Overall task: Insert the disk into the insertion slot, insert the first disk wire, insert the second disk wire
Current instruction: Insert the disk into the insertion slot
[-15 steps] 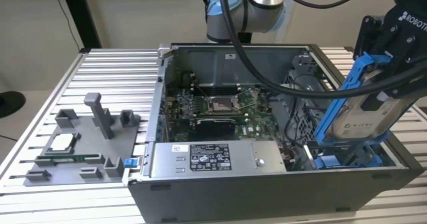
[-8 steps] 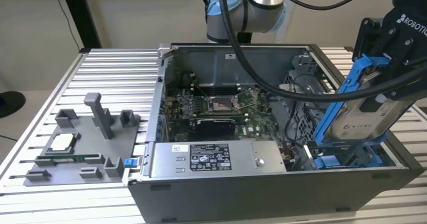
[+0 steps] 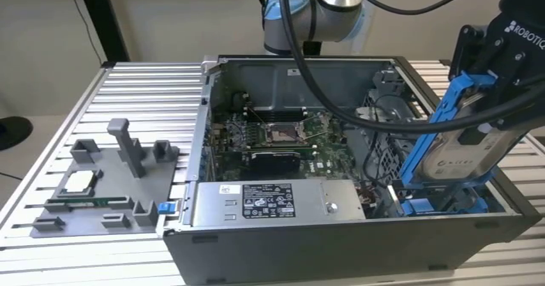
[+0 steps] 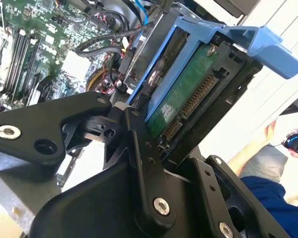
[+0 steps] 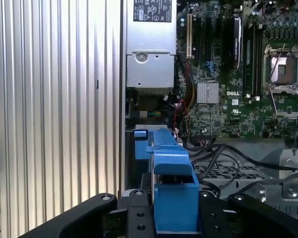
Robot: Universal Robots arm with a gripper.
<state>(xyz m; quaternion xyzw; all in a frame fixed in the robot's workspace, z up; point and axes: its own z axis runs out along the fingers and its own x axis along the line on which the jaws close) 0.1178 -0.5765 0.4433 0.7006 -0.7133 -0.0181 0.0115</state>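
Tilted disk within end effector, over insertion slot

The silver-grey disk, clipped in its blue frame, stands steeply tilted just above the blue-railed insertion slot, not yet seated.

I note an open computer case on a ribbed aluminium table. Inside it are a green motherboard with its CPU socket and a grey labelled power-supply box. A grey parts fixture sits at the exterior view's left.
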